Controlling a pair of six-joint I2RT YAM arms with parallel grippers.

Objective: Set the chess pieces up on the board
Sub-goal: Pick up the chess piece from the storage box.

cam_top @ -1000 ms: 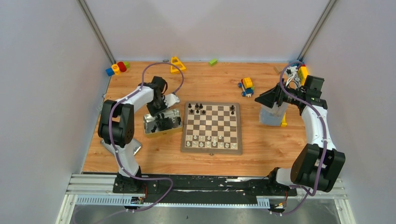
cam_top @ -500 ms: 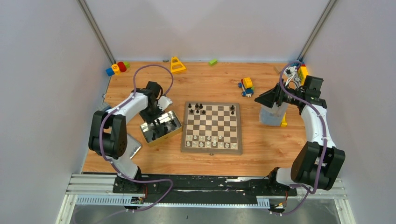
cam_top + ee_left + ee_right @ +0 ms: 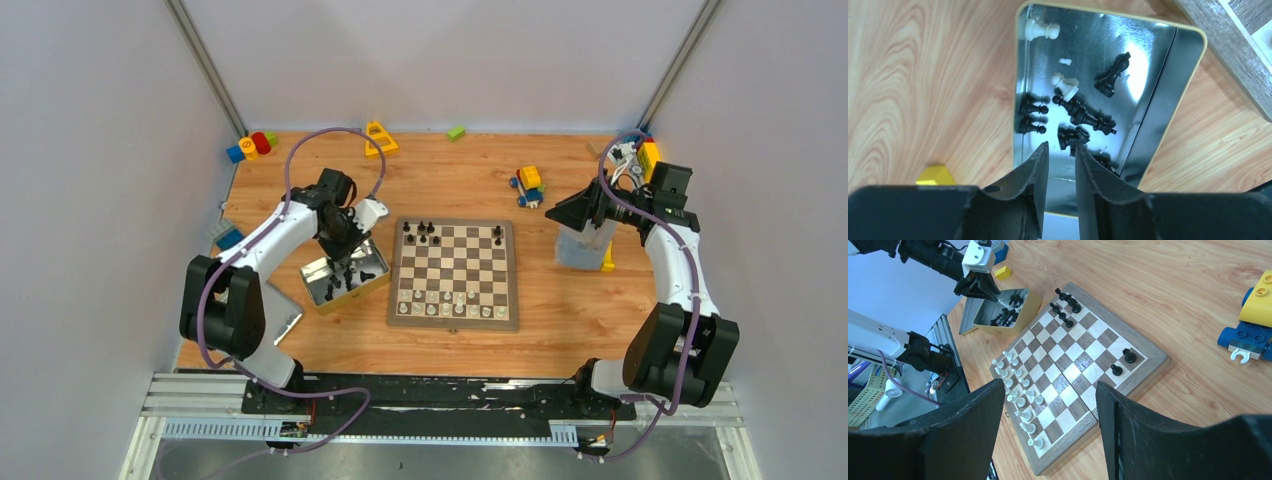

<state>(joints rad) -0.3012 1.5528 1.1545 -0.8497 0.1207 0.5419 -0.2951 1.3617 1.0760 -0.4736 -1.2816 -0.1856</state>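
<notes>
Over the metal tin [image 3: 1168, 95], just left of the board [image 3: 470, 262], the left hand [image 3: 1061, 146] hangs with its fingers narrowly apart and nothing between them. The nearest black chess piece [image 3: 1071, 136] lies toppled just beyond the fingertips, slightly right of the gap. The right hand [image 3: 1048, 390], wide apart and empty, is well away.

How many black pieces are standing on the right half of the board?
2. One black piece stands on the far row near the right corner of the board. The other stands directly in front of it. None seem hidden.
</notes>
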